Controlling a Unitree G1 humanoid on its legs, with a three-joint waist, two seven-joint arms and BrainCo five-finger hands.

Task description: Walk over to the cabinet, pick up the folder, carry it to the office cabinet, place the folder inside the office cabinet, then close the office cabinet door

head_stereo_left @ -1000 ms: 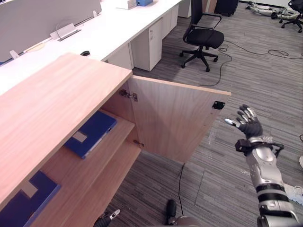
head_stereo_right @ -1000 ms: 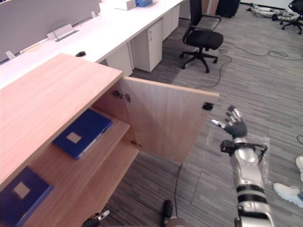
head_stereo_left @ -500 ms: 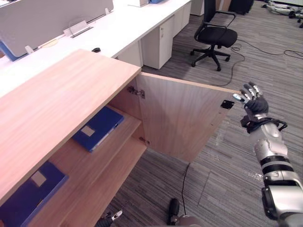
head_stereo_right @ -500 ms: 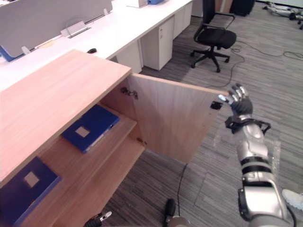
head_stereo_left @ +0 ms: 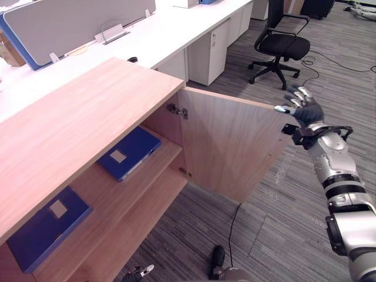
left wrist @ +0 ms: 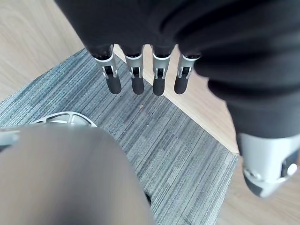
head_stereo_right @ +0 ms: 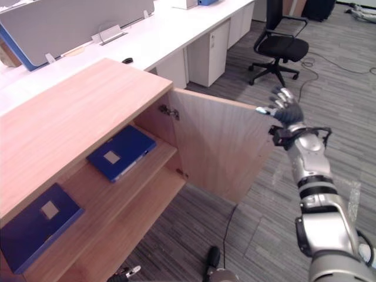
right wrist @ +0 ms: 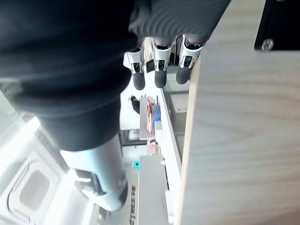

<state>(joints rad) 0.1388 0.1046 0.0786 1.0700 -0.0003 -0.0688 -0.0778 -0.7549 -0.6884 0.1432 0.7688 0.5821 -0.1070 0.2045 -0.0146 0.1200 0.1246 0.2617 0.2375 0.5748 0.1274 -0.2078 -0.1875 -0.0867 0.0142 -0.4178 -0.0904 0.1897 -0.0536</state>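
The wooden office cabinet [head_stereo_left: 76, 123] stands with its door [head_stereo_left: 235, 147] swung wide. Two blue folders lie flat on its upper shelf: one [head_stereo_left: 129, 153] near the hinge side, another [head_stereo_left: 47, 226] further toward the near end. My right hand [head_stereo_left: 301, 107] is open, fingers straight, at the top outer corner of the door, its fingertips [right wrist: 157, 77] beside the door's edge [right wrist: 192, 117]. My left hand [left wrist: 140, 70] hangs open low by the cabinet, fingers straight over the grey carpet, holding nothing.
A long white desk [head_stereo_left: 176, 35] with a grey divider [head_stereo_left: 76, 23] runs behind the cabinet. A black office chair [head_stereo_left: 282, 44] stands on the carpet beyond the door. A black cable [head_stereo_left: 232, 229] trails across the floor below the door.
My right hand has risen and moved toward the door, from well out to its side to its top outer corner. The camera has shifted, bringing more of the near folder into sight.
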